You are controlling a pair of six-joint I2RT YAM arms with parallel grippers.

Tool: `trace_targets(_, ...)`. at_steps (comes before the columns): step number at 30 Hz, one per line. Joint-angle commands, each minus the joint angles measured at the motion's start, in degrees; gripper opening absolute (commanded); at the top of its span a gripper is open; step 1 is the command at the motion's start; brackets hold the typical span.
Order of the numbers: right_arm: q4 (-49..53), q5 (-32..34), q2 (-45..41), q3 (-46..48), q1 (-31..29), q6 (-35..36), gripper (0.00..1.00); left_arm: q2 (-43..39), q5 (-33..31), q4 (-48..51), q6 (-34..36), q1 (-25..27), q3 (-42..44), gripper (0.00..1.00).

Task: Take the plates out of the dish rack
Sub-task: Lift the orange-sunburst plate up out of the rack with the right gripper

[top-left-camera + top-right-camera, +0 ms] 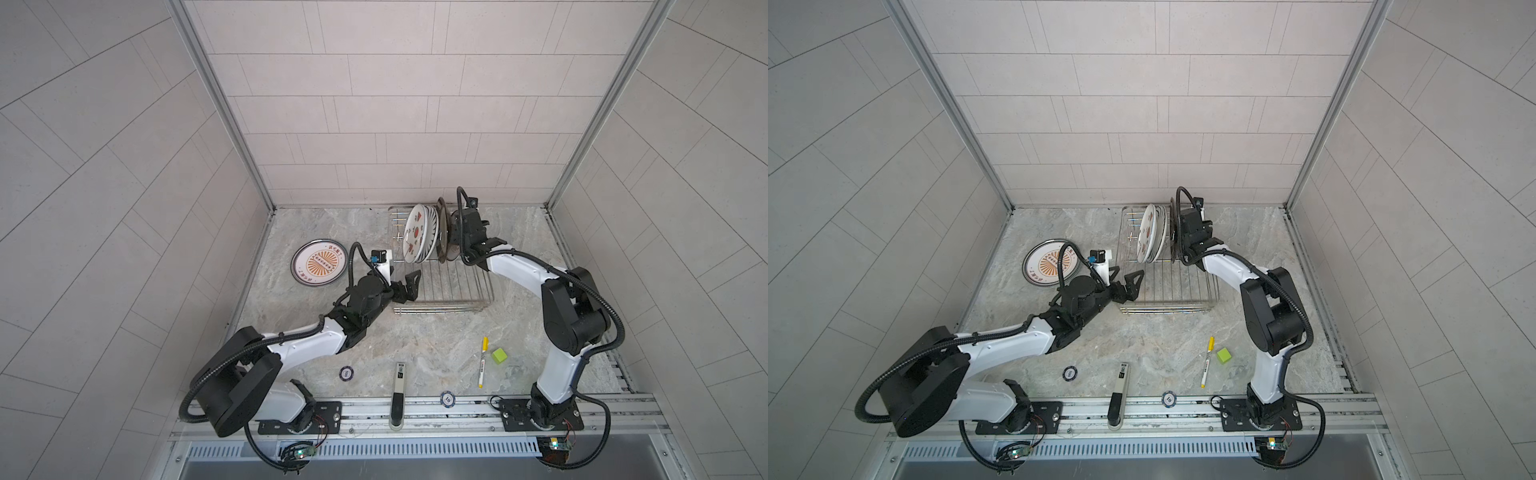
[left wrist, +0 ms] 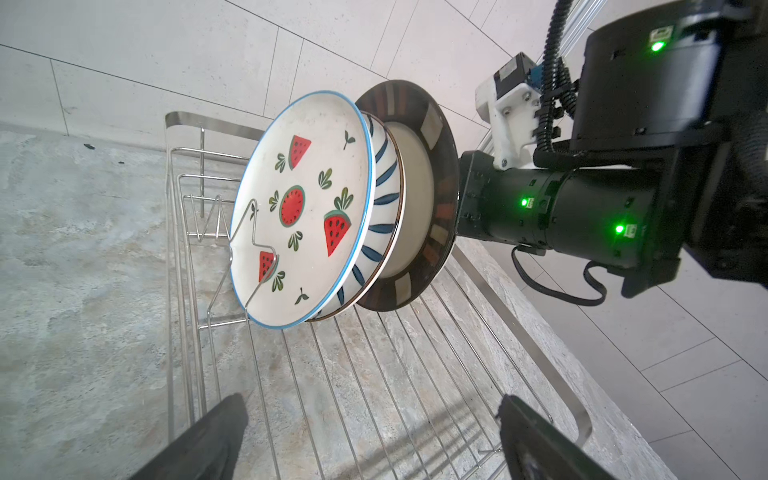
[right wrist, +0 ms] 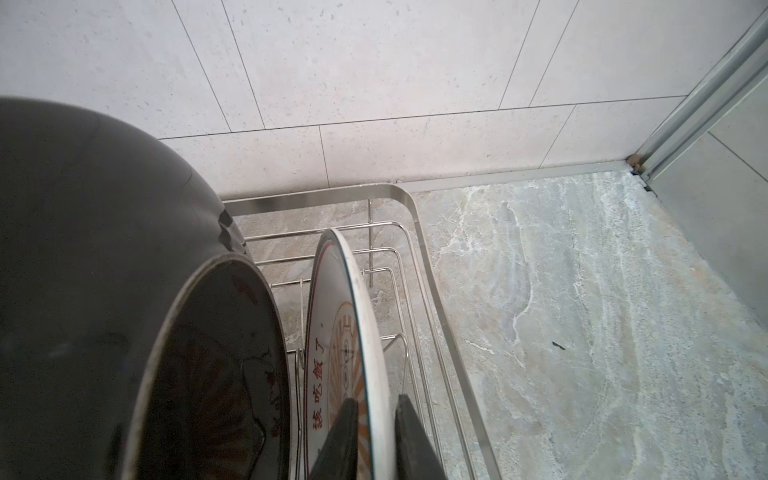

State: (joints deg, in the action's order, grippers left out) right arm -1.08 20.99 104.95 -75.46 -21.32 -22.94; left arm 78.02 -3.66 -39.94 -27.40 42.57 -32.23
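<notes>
In a top view, plates [image 1: 419,235] are being held upright at the far end of the dish rack [image 1: 453,286]. Left wrist view: the left gripper [image 2: 372,400] is being held wide open over the rack. Right wrist view: a sunburst plate [image 3: 353,332] is being pinched by the right gripper [image 3: 374,399].

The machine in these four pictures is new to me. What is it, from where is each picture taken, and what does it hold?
It is a robot with two arms at a marble table. Two pictures look down from above; two come from cameras on the wrists. A wire dish rack holds upright plates, including a watermelon plate, a brown-rimmed plate and a sunburst plate. A second sunburst plate lies flat on the table, as do a yellow pen and a green cube. The left hand is open and empty. The right hand has a finger on each side of the sunburst plate's rim; whether it grips yet I cannot tell.
</notes>
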Motion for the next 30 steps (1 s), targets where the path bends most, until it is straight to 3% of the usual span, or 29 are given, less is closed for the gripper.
trace_targets(1,-2.5,3.6,0.3,0.4,-0.8,-0.7,0.17,-1.1,-2.5,0.5,0.6,0.3,0.5,1.0)
trace_targets(14,-4.3,4.7,-2.3,1.8,-1.2,0.8,0.1,-0.6,-4.9,1.2,0.9,0.3,0.0,1.0)
trace_targets(27,-5.7,7.2,-8.8,4.6,-2.0,4.4,0.1,-1.0,-4.8,-0.1,0.2,0.3,0.6,1.0)
trace_targets(30,-4.9,10.5,-9.7,4.6,-2.9,6.7,0.09,-0.9,-4.8,-0.6,0.0,0.3,1.0,1.0)
